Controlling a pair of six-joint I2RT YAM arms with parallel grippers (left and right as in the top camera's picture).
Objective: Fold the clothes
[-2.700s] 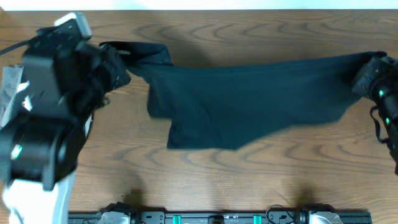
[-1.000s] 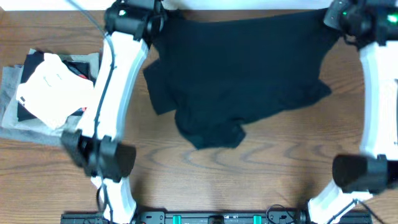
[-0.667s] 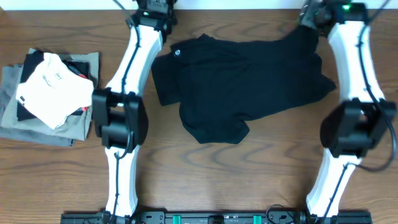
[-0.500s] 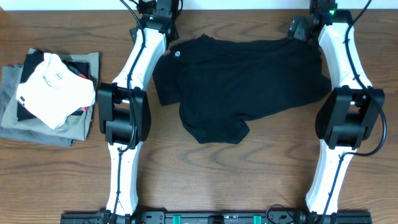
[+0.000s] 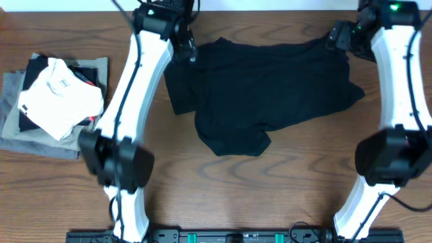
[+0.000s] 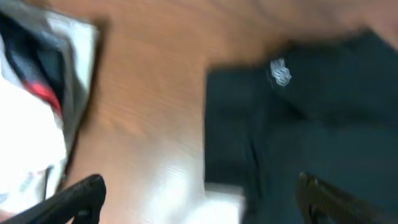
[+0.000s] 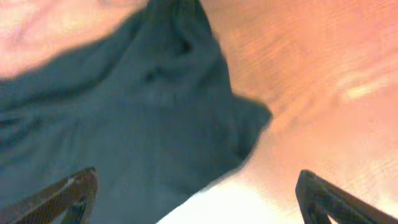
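Wood-grain desk (image 5: pixel 270 196) fills the overhead view, with a dark rail (image 5: pixel 236 236) along its near edge where both arms are mounted. From there the arms rise and reach toward the far side. At the left of the desk, well apart from the arms' work, sits a stack of folded clothing: a white folded garment (image 5: pixel 61 94) lies on top of a grey-olive folded garment (image 5: pixel 13 128). Between the two arms, on the far half of the desk, lies the black T-shirt (image 5: pixel 270 94), laid out flat but rumpled, with a bunched fold at its near edge and one short sleeve pointing left. A small pale label (image 5: pixel 192 59) shows at its collar, near the far left corner. The left gripper (image 5: pixel 183 46) hangs over that corner; in its wrist view the fingers (image 6: pixel 81 196) stand wide apart with no cloth between them, the label and dark fabric lying below. The right gripper (image 5: pixel 341 37) is at the shirt's far right corner, its fingers (image 7: pixel 329 199) likewise spread wide and holding nothing, above a dark point of fabric and bare wood. Both wrist views are blurred.
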